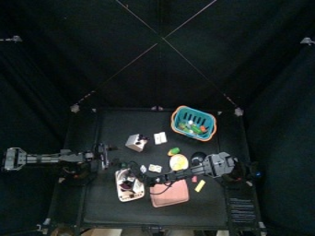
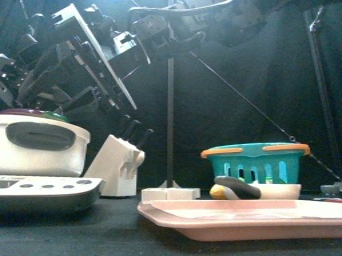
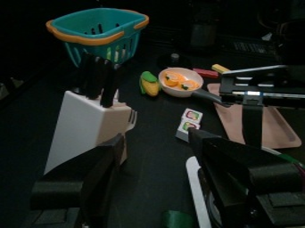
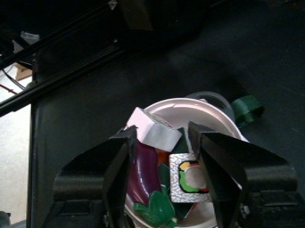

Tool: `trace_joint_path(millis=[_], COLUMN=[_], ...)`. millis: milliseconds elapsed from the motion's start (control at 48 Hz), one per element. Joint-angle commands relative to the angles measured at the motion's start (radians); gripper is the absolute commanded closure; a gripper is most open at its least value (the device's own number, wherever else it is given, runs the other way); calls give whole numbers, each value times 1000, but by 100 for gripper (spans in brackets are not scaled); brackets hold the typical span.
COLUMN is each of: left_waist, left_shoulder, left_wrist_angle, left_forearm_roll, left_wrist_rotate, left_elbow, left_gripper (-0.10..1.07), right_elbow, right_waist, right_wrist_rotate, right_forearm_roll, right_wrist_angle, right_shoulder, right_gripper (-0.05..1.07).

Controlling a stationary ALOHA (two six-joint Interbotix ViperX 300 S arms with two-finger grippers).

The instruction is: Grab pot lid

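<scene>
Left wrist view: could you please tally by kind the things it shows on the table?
Basket: 1
Knife block: 1
Frying pan: 1
Corn cob: 1
Small carton: 2
Pink tray: 1
Total: 7, leaving out the small red and yellow pieces past the frying pan, too unclear to name.

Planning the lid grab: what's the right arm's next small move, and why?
Probably close the right gripper on the small carton inside the open pot. The jaws stand open, over the pot in the top view. The left gripper rests open by the knife block.
</scene>
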Motion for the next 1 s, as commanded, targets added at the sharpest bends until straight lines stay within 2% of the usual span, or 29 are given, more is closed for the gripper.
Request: trace_joint_path(millis=[0, 229, 354, 438, 521, 646, 833, 979], left_waist=[0, -8, -8, -8, -8, -8, -8, -23], left_shoulder=[2, 2, 2, 2, 2, 0, 2, 2], left_wrist_angle=[-2, -2, -2, -2, -2, -2, -3, -2], left_forearm_roll=[2, 2, 3, 3, 3, 2, 2, 3], left_wrist_rotate=[2, 3, 3, 3, 2, 2, 2, -2], left_elbow=[-15, -15, -15, -15, -15, -17, -17, -23], left_gripper=[4, 4, 4, 4, 4, 4, 4, 4], right_elbow=[15, 146, 273, 390, 499, 641, 779, 845], right_waist=[-3, 3, 3, 8, 20, 61, 124, 152], right_wrist_rotate=[0, 0, 2, 2, 3, 2, 2, 2], right_forearm_roll=[3, 35, 103, 158, 236, 380, 568, 698], right_wrist_angle=[2, 8, 49, 95, 163, 333, 569, 683], right_shoulder=[-92, -207, -307, -383, -457, -578, -698, -733], right_gripper=[18, 19, 19, 19, 19, 19, 19, 19])
